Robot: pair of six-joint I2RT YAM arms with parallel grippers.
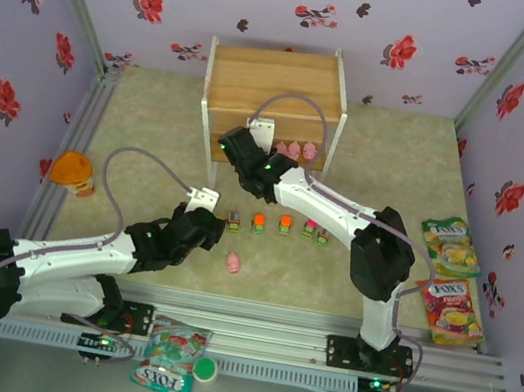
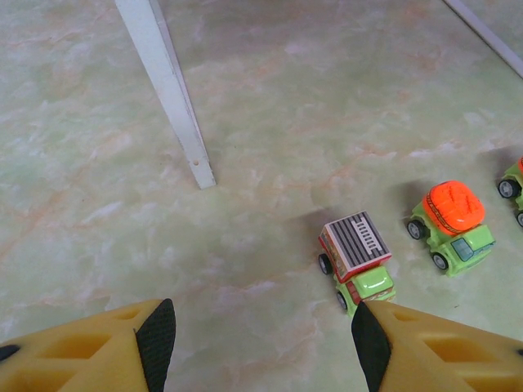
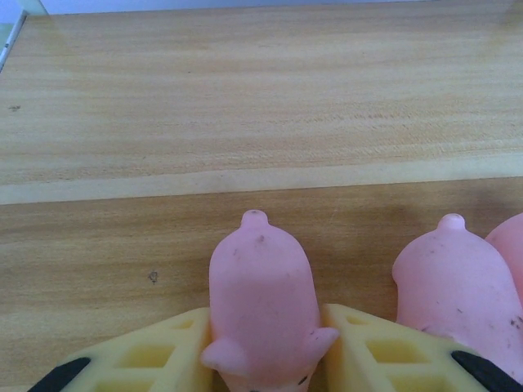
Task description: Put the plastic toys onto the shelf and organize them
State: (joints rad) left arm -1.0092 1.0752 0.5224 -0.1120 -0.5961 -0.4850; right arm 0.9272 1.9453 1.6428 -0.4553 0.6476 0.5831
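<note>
The shelf (image 1: 278,77) stands at the back of the table. In the right wrist view my right gripper (image 3: 265,320) is on its lower board (image 3: 245,106), both yellow fingers against a pink pig (image 3: 261,286) that rests on the wood. Two more pigs (image 3: 453,278) stand just to the right. Several small cars (image 1: 285,225) are lined up on the table and one pig (image 1: 234,263) lies in front of them. My left gripper (image 2: 263,343) hangs open and holds nothing, well above the table beside the car with the grey striped top (image 2: 358,257). An orange-topped car (image 2: 452,220) is further right.
The shelf's white leg (image 2: 167,90) stands ahead and to the left of my left gripper. An orange-lidded jar (image 1: 74,170) sits at the left wall. Candy bags lie at the right (image 1: 451,245) and at the near edge (image 1: 171,355).
</note>
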